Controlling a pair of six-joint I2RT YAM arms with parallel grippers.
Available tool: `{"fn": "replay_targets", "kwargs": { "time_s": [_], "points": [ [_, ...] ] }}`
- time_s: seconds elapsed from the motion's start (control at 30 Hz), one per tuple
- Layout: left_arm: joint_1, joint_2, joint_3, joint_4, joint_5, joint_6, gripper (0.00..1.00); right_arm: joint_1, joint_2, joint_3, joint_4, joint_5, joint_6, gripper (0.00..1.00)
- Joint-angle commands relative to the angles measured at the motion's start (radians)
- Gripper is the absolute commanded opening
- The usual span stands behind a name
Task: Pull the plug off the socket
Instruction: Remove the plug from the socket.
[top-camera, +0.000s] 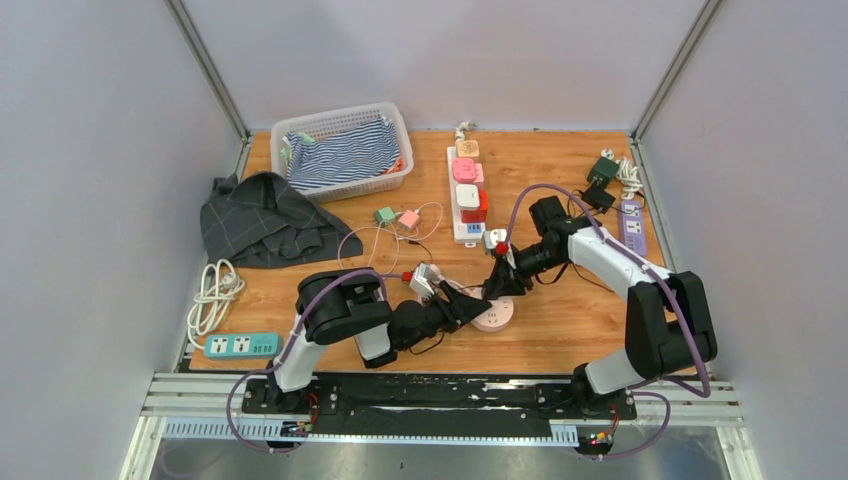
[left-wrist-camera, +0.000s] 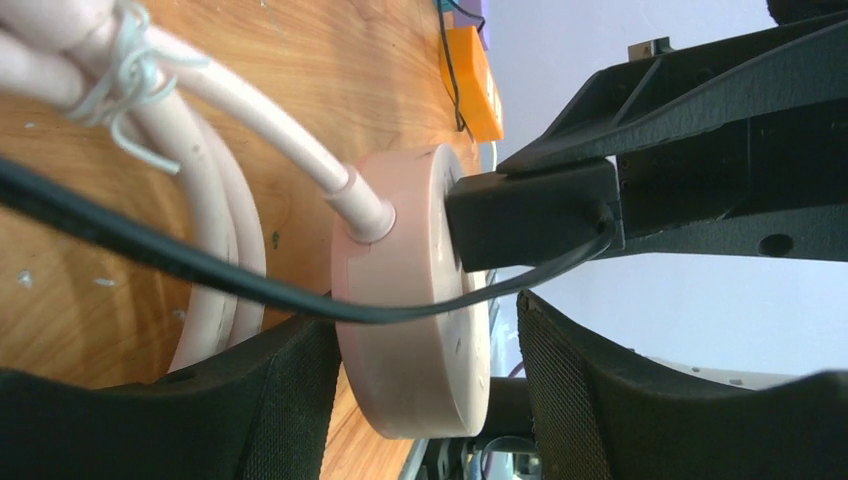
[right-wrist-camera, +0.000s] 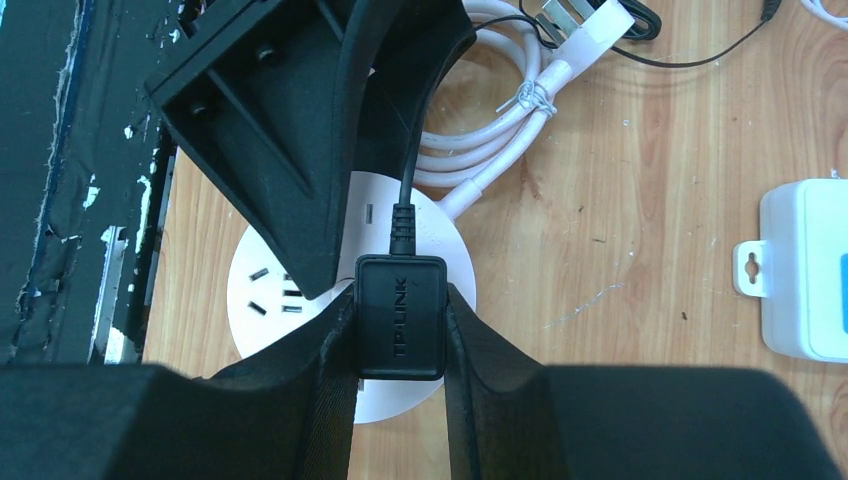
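My right gripper (right-wrist-camera: 400, 300) clamps black square plug (right-wrist-camera: 400, 340), lettered TP-LINK, centre frame. My left gripper (left-wrist-camera: 420, 335) stands wide astride round white plastic socket (right-wrist-camera: 447, 255).

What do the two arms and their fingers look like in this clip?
Both the left arm and right arm have white links and bulky black joints, each trailed by a purple cable. The fingers are black, wedge-shaped, with mesh-textured inner faces.

table (top-camera: 560, 340) | basket (top-camera: 352, 187); grey cloth (top-camera: 262, 220); round socket (top-camera: 497, 318); teal power strip (top-camera: 242, 345); long white strip (top-camera: 466, 232)
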Motion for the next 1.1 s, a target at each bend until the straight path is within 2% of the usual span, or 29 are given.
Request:
{"fn": "replay_targets", "kwargs": {
  "time_s": [0.0,0.1,0.23,0.5,0.63,0.83,1.07],
  "points": [
    [-0.002,-0.003,0.017,0.028,-0.020,0.018,0.63,0.016,0.009,0.007,-0.050,-0.077,-0.028,0.00],
    [-0.002,0.002,0.019,0.031,-0.016,0.006,0.61,0.015,0.017,0.007,-0.050,-0.066,-0.030,0.00],
    [-0.002,0.008,0.023,0.031,-0.018,0.011,0.51,0.014,0.029,0.008,-0.050,-0.050,-0.031,0.00],
    [-0.002,0.012,0.067,0.032,0.067,0.113,0.54,0.009,0.037,0.020,-0.021,0.015,0.022,0.00],
    [-0.002,0.040,0.108,0.033,0.119,0.157,0.52,0.005,0.017,0.013,-0.022,0.034,0.012,0.00],
    [-0.003,0.056,0.138,0.029,0.162,0.277,0.31,-0.004,-0.015,0.007,-0.025,0.056,-0.002,0.00],
    [-0.002,0.045,0.149,0.013,0.188,0.354,0.20,-0.004,-0.002,0.011,-0.053,0.054,-0.032,0.00]
  ]
}}
